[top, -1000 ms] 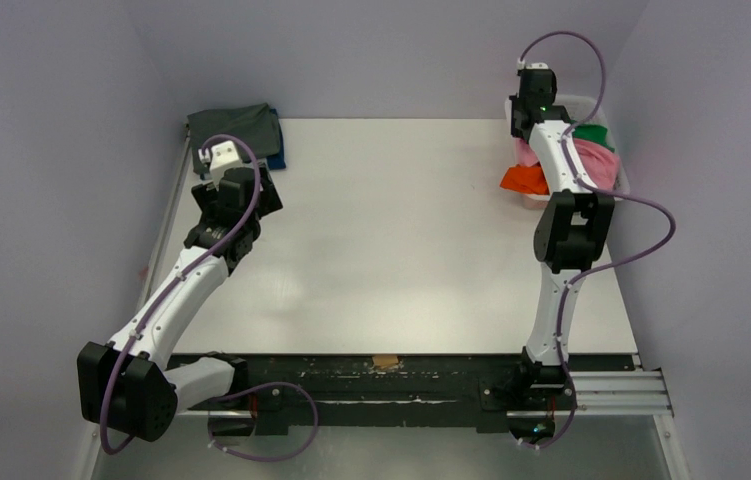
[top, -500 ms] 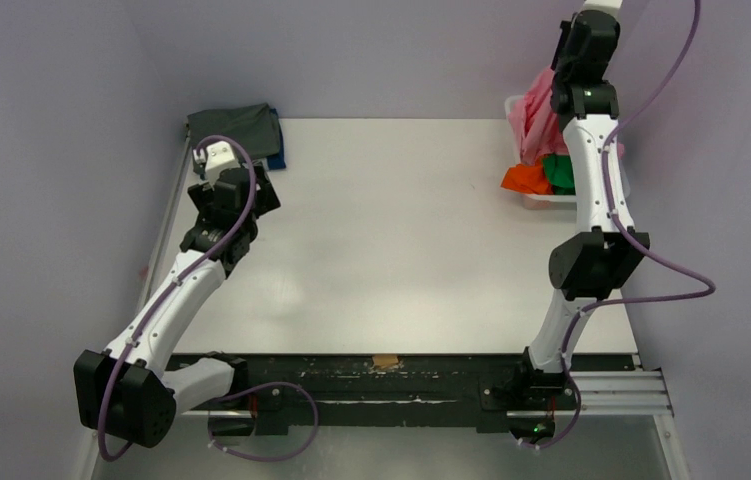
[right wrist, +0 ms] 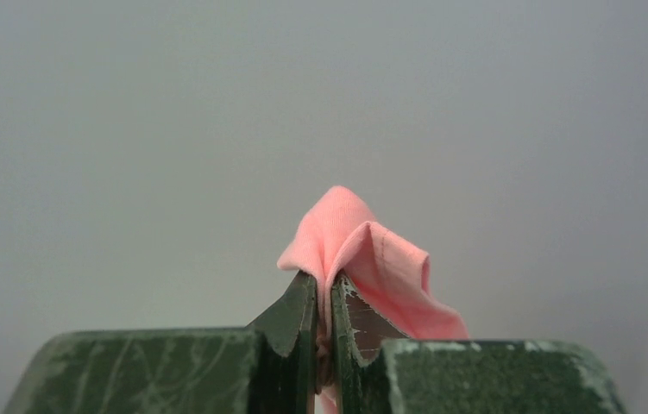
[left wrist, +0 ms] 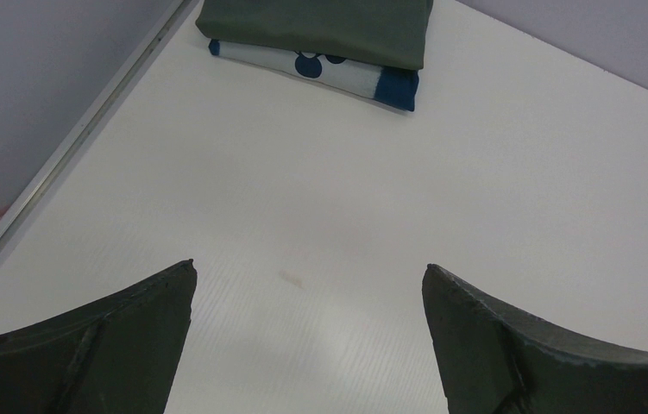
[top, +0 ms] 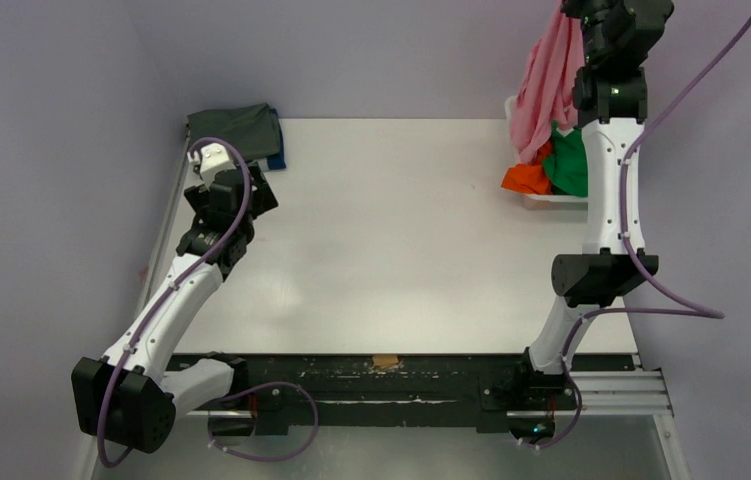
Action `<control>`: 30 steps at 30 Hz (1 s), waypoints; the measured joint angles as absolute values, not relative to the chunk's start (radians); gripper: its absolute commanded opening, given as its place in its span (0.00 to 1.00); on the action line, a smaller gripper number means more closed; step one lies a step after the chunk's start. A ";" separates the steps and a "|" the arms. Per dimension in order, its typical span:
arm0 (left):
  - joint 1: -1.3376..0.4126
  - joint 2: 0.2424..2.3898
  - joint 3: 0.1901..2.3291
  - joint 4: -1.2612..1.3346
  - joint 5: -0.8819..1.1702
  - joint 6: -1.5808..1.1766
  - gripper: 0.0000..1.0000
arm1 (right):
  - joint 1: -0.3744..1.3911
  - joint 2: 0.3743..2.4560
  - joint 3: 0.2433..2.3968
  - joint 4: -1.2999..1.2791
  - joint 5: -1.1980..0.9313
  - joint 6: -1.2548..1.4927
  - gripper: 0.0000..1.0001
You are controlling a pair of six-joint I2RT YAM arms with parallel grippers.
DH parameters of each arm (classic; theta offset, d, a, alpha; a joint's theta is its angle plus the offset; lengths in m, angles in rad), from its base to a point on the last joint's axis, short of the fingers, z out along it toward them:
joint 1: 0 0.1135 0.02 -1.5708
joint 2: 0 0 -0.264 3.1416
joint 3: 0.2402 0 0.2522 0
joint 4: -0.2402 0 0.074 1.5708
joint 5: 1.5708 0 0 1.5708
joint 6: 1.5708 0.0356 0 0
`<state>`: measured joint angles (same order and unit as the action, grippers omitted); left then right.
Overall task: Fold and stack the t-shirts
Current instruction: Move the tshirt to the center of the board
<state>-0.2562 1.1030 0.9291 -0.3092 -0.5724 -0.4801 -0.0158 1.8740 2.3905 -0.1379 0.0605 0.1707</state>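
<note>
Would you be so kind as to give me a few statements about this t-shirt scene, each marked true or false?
1. The right tool is shut on the pink t-shirt, which hangs from it. True.
2. The dark grey t-shirt lies folded on top of a blue t-shirt. True.
3. The left tool grips the dark grey t-shirt. False: it stands open and empty over the table.
4. The orange t-shirt lies on the folded stack. False: it sits crumpled at the basket on the right, beside the green t-shirt.
</note>
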 measured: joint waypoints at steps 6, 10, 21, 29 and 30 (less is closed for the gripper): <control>-0.255 1.092 0.925 -0.310 -0.565 -0.491 1.00 | 0.006 1.874 2.428 -0.085 -0.288 0.364 0.00; -0.254 1.079 0.918 -0.316 -0.561 -0.505 1.00 | 0.086 1.878 2.425 -0.090 -0.463 0.421 0.00; -0.249 1.062 0.908 -0.317 -0.554 -0.544 1.00 | 0.267 1.853 2.299 -0.109 -0.758 0.419 0.00; -0.249 1.062 0.902 -0.336 -0.553 -0.570 1.00 | 0.138 1.715 1.694 -0.121 -0.582 0.378 0.52; -0.249 1.062 0.902 -0.339 -0.552 -0.573 1.00 | 0.097 1.723 1.618 -0.117 -0.546 0.383 0.62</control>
<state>-0.2489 1.0622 0.9020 -0.3393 -0.5522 -0.5732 0.0971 1.7233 1.6176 -0.1165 -0.5457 0.3828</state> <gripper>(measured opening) 0.999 0.397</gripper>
